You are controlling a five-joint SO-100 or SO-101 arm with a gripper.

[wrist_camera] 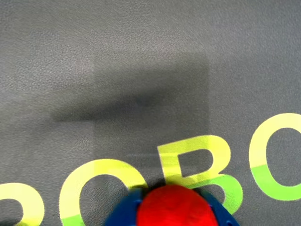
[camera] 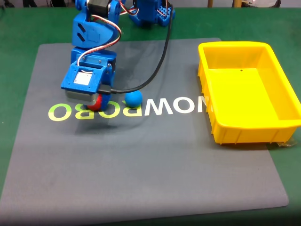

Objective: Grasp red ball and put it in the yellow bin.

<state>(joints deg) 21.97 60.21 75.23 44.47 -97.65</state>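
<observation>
A green desk carries a grey mat. The yellow bin sits at right of the fixed view. Left of centre, the blue tool grips the red ball; a blue ball lies just beside.

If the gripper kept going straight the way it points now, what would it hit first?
The gripper points down with the red ball between its blue fingers, so it would likely press into the grey mat right below; the gap is unclear.

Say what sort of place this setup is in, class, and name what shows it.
Probably a robotics workbench or lab: a grey mat with printed lettering on a green table, a small blue arm, and a yellow bin for sorting balls.
</observation>
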